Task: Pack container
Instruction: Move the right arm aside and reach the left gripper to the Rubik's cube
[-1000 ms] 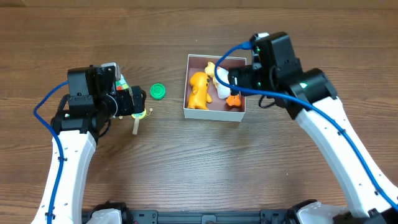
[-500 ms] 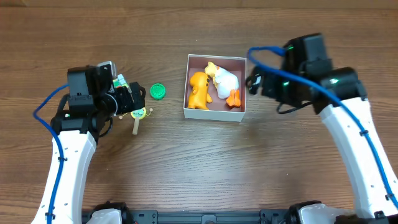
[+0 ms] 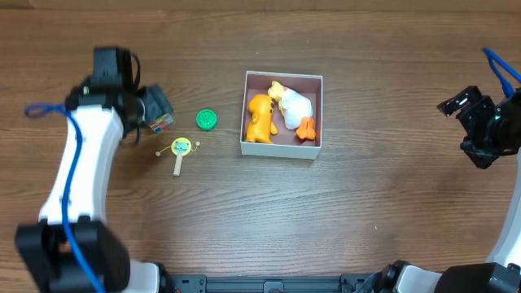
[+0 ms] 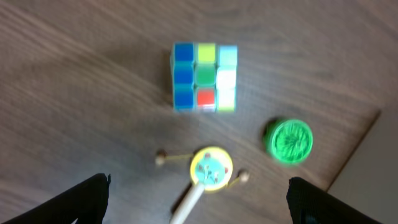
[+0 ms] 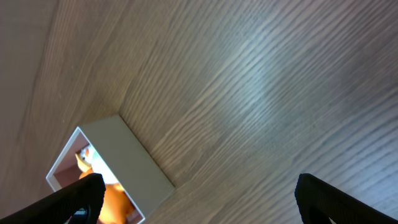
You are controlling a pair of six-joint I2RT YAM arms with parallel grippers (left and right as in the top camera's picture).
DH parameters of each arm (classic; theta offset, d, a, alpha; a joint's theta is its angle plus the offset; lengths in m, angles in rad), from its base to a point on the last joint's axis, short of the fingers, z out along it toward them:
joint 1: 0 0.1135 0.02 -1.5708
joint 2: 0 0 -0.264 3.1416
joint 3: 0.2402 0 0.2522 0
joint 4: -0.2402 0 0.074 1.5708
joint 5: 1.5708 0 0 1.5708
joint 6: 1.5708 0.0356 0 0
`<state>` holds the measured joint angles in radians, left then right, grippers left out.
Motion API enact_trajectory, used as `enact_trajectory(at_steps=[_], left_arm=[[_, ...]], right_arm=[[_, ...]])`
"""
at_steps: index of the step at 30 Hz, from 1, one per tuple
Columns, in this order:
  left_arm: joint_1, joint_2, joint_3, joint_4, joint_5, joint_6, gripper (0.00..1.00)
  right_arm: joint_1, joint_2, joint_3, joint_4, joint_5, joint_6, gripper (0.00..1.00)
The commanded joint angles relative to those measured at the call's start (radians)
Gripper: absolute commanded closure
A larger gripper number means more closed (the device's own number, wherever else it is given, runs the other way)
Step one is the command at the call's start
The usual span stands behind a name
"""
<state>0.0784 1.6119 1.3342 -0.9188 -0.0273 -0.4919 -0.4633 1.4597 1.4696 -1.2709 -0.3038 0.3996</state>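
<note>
The container (image 3: 281, 150) is a white-walled square box with a pinkish inside at the table's middle. It holds an orange toy animal (image 3: 260, 118) and a white duck toy (image 3: 295, 106). Its white wall also shows in the right wrist view (image 5: 134, 162). My left gripper (image 3: 151, 110) is open and empty, above a colour cube (image 4: 204, 78), a yellow rattle on a stick (image 4: 211, 168) and a green round cap (image 4: 288, 141). My right gripper (image 3: 457, 106) is open and empty at the far right, well away from the box.
On the table left of the box lie the green cap (image 3: 207, 120), the yellow rattle (image 3: 181, 148) and the cube (image 3: 162, 122), partly under my left gripper. Bare wood lies between the box and my right arm.
My right arm has swung from over the box to the far right edge. My left arm has shifted a little above the cube and rattle, which lie on the table.
</note>
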Motion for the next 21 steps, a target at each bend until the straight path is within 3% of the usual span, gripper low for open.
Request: enact_trajectory(at_steps=[1,5,12,16,21], left_arm=[[0.001,0.169,0.224,-0.099,-0.037,-0.056,0.1],[0.002,0.304,0.326,-0.116,-0.024,-0.101,0.11],[0.002,0.465,0.326,-0.103,-0.026,-0.106,0.04],[0.002,0.524,0.326,-0.083,-0.025,-0.034,0.01],[0.0,0.542,0.326,-0.071,-0.025,0.047,0.11]], right_arm=[[-0.003,-0.018,0.014,0.005,-0.012,0.005,0.0],[-0.003,-0.018,0.014,0.005,-0.012,0.005,0.0],[-0.003,-0.018,0.014,0.005,-0.012,0.005,0.0],[-0.003,-0.018,0.014,0.005,-0.012,0.005,0.0],[-0.003,-0.018,0.014,0.005,-0.012,0.005,0.0]])
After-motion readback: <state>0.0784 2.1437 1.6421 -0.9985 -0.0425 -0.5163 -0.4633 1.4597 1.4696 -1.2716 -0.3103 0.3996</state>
